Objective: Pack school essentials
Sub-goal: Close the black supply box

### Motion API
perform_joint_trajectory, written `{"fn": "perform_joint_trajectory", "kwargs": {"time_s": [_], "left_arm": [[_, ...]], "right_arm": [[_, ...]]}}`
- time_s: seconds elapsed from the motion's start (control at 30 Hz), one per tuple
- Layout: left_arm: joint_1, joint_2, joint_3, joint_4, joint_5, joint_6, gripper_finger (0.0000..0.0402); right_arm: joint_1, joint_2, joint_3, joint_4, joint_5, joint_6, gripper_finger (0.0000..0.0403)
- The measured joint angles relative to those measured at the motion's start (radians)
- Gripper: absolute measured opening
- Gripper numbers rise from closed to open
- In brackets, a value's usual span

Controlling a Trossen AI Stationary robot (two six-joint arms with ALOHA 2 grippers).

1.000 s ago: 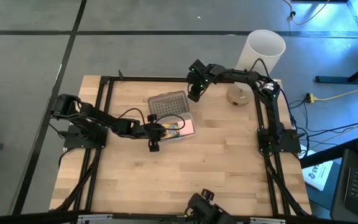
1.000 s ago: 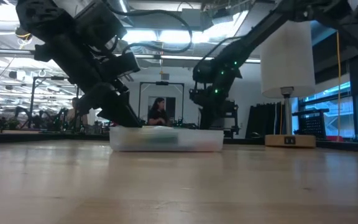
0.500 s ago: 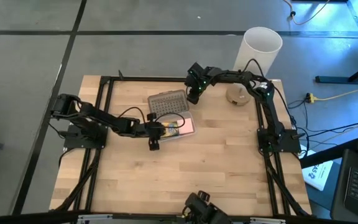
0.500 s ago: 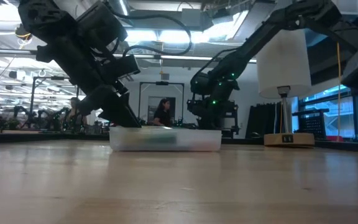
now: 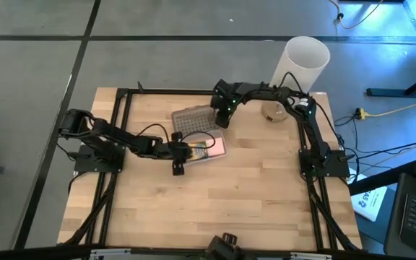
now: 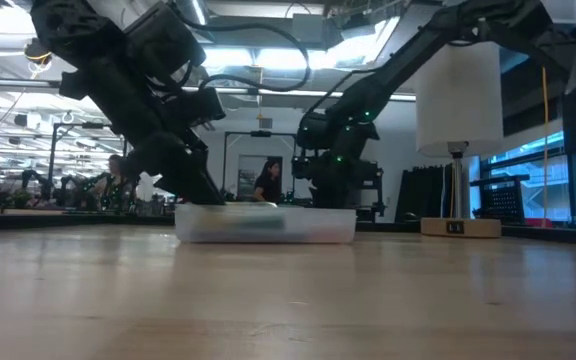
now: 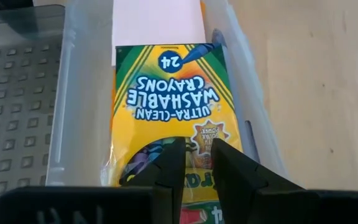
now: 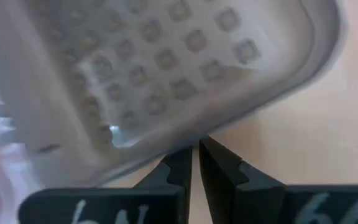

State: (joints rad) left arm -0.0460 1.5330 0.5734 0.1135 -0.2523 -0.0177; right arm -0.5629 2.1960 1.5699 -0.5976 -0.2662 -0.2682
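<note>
A clear plastic case (image 5: 202, 149) sits mid-table, its grey dotted lid (image 5: 193, 119) open on the far side. In the left wrist view the green-and-yellow crayon box (image 7: 173, 106) lies flat in the case, with the pink pad (image 7: 157, 22) beyond it. A blue pen (image 7: 248, 135) lies along one wall. Pencils and scissors are not plainly seen. My left gripper (image 7: 197, 158) hangs over the crayon box's near end, fingers a narrow gap apart. My right gripper (image 8: 195, 152) is shut at the lid's far right corner (image 5: 214, 110). My left gripper points down into the case from the table's left, over the near end of the crayon box (image 7: 197, 140); I cannot tell whether its fingertips touch the box. My right gripper's shut fingertips (image 8: 180, 160) are at the lid's rim (image 8: 185, 140) beside its rounded corner, slanting down from the far right; whether they touch it cannot be told.
A tall white cylinder (image 5: 302, 61) stands over a round wooden base (image 5: 273, 110) at the far right corner, close behind the right arm. A black frame (image 5: 121, 94) borders the table. The near half shows bare wood. People (image 6: 268, 182) move in the room beyond.
My right gripper has moved down and nearer, to the lid's far right corner. The left arm, the case and its contents have stayed put.
</note>
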Motion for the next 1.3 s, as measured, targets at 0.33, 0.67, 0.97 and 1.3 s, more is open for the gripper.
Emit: {"fn": "perform_joint_trajectory", "kwargs": {"time_s": [0.33, 0.67, 0.97, 1.3], "left_arm": [[-0.009, 0.0, 0.0, -0.031, 0.056, 0.003, 0.0071], [-0.015, -0.001, 0.0, -0.047, 0.065, 0.003, 0.0071], [-0.015, -0.006, 0.0, -0.068, 0.085, 0.012, 0.0071], [-0.016, -0.008, 0.002, -0.085, 0.122, 0.031, 0.0071]], "right_arm": [[0.043, 0.0, 0.0, 0.0, 0.024, -0.007, 0.0033], [0.063, -0.046, -0.002, 0.008, 0.06, -0.084, 0.0033], [0.065, -0.049, -0.002, 0.022, -0.004, -0.189, 0.0033], [0.064, -0.049, -0.002, 0.037, -0.12, -0.346, 0.0026]]}}
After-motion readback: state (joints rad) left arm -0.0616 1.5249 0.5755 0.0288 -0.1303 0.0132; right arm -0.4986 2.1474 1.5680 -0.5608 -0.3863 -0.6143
